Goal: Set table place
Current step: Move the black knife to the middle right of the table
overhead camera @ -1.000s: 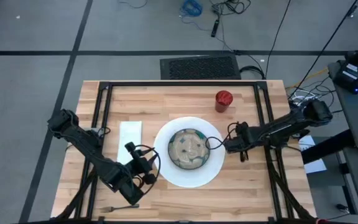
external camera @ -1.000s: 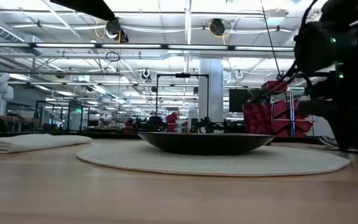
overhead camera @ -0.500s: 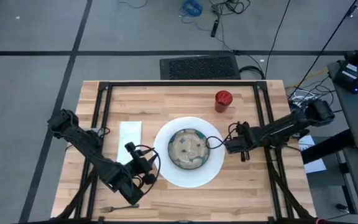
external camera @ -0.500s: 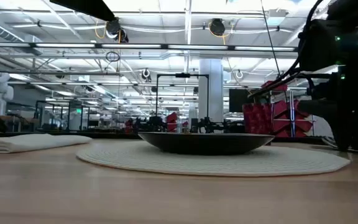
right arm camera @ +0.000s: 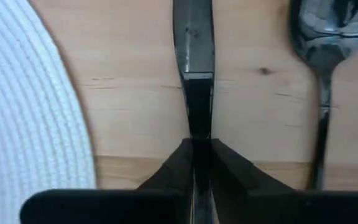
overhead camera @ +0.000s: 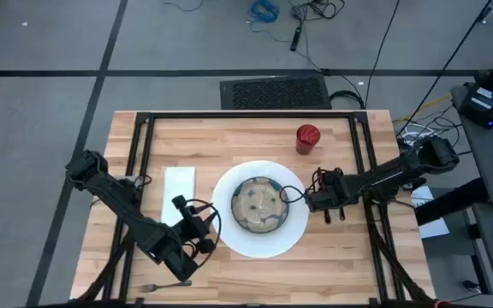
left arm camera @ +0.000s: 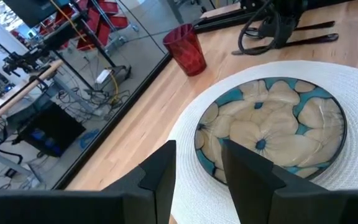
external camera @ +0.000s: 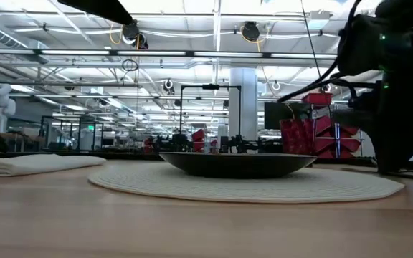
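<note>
**Knife pinched beside plate, right gripper low on table**

High view: white plate (overhead camera: 262, 210) at centre of table (overhead camera: 229, 137), floral bowl (overhead camera: 258, 204) on it. Red cup (overhead camera: 307, 137) upper right of plate. White napkin (overhead camera: 179, 188) left of plate. Fork (overhead camera: 154, 287) at lower left table edge. Left gripper (overhead camera: 197, 229) just off plate's lower left rim. Right gripper (overhead camera: 325, 195) just right of plate.

Low view: dark bowl (external camera: 236, 163) on woven plate (external camera: 249, 184), centre frame. Napkin (external camera: 27, 164) far left. Right arm dark mass at right edge.

Left wrist view: left gripper (left arm camera: 199, 177) parted, nothing between fingers; bowl (left arm camera: 270, 129) and cup (left arm camera: 186, 49) ahead.

Right wrist view: right gripper (right arm camera: 197, 155) closed tight around knife (right arm camera: 194, 56). Spoon (right arm camera: 324, 43) lying beside knife, apart from it, on bare wood. Plate rim (right arm camera: 30, 118) at left.
</note>
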### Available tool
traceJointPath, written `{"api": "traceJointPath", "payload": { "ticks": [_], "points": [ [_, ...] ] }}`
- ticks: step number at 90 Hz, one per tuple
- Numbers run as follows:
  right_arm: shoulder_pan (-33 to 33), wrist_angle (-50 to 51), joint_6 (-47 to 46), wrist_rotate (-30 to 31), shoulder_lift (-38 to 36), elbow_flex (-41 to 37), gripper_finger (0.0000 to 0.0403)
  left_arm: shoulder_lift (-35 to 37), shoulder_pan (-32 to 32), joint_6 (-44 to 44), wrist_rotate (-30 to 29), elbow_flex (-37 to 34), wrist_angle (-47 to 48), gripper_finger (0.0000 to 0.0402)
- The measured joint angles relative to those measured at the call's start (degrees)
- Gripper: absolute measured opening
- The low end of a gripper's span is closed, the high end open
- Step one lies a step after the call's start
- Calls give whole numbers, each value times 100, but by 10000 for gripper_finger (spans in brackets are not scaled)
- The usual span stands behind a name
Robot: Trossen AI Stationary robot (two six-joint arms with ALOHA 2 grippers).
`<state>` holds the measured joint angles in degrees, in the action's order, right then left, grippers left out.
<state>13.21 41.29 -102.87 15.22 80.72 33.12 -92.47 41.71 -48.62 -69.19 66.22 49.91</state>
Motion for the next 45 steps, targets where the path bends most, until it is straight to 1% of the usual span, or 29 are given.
{"api": "traceJointPath", "payload": {
  "ticks": [15, 45],
  "points": [
    [-121, -146, -2, 46, 7, 14, 30, 0, 0, 0, 0, 0, 0, 116],
    [-170, 10, -172, 50, 18, 16, 31, 0, 0, -2, 2, 0, 1, 116]
  ]
}}
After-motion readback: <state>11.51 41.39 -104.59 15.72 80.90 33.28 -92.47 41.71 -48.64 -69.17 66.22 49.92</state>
